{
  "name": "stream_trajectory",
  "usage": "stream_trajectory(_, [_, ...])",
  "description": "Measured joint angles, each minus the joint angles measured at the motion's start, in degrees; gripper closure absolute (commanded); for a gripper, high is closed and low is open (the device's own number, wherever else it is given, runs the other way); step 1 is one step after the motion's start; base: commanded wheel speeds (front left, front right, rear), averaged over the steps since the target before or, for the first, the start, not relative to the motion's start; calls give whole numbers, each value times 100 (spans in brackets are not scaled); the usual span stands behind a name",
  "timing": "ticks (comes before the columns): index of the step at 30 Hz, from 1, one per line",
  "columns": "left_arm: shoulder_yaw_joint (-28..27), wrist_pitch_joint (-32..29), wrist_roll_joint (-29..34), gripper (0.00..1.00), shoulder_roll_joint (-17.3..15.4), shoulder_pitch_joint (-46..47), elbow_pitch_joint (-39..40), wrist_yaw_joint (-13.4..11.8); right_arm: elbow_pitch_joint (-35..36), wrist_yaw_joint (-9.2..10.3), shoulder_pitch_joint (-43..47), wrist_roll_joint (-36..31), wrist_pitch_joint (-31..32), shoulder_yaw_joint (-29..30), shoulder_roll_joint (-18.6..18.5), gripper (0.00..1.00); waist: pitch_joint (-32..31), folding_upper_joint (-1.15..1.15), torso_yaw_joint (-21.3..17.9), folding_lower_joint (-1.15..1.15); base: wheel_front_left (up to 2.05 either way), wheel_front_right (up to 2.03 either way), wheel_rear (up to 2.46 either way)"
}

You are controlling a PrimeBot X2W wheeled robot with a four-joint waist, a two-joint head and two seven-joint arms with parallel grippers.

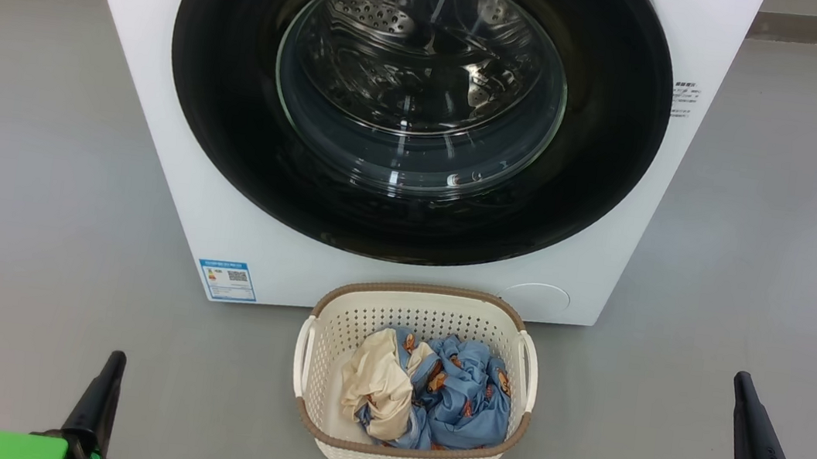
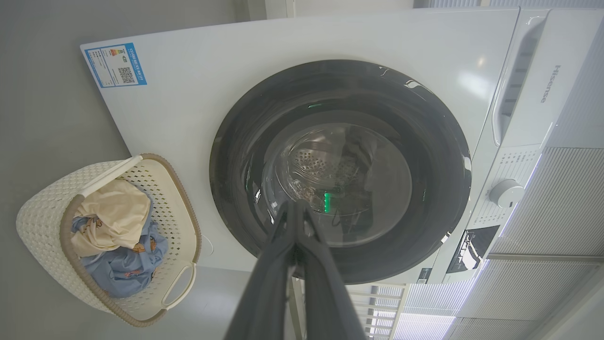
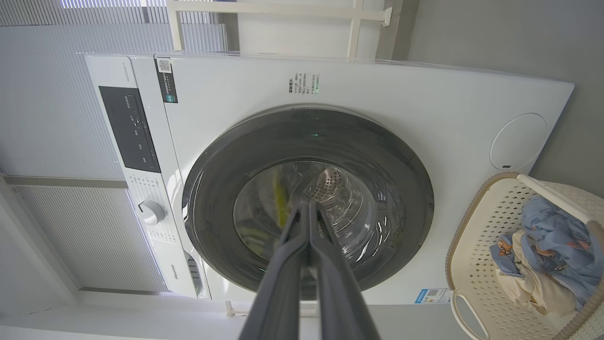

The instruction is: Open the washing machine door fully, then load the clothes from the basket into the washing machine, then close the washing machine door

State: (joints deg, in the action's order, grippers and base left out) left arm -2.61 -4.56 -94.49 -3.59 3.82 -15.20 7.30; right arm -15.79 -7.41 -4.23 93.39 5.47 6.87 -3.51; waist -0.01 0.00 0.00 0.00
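The left hand (image 2: 296,208) sits low at the left of the head view, over bare floor (image 1: 28,214), its dark fingers pointing up toward the washer (image 1: 158,113). Its wrist view shows the two fingers pressed together along their length, closed on nothing and touching nothing. A blue label (image 1: 227,280) sticks to the washer's lower left corner. The washer stands on the floor in the middle, and its door (image 1: 234,122) is shut flush against the front. The steel drum (image 1: 401,34) shows through the glass. Just in front of the washer, below the door, the basket (image 1: 334,329) rests on the floor, between the two hands and well apart from both. The clothes (image 1: 465,400) lie bunched inside it: a cream piece (image 1: 377,386) at the left, blue bear-print cloth at the right. The right hand (image 3: 307,208) sits low at the right, also over floor, fingers up. Its wrist view shows them closed together, empty, clear of door and basket.
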Motion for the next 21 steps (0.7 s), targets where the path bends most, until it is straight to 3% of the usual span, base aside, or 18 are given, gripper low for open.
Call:
stream_trajectory(9, [2, 1, 4, 100, 5, -8, -19, 0, -22, 0, 10, 1, -1, 0, 4, 100, 0, 0, 0, 0, 0, 0, 0])
stream_trajectory(10, [10, 2, -1, 0, 27, -42, -66, 0, -85, 0, 43, 1, -1, 1, 12, 0, 0, 0, 0, 0, 0, 0, 0])
stream_trajectory(21, [75, 62, 2, 0, 202, -359, -342, -7, -434, 0, 297, 0, -59, -18, 118, 0, -2, 0, 5, 1, 0, 0, 0])
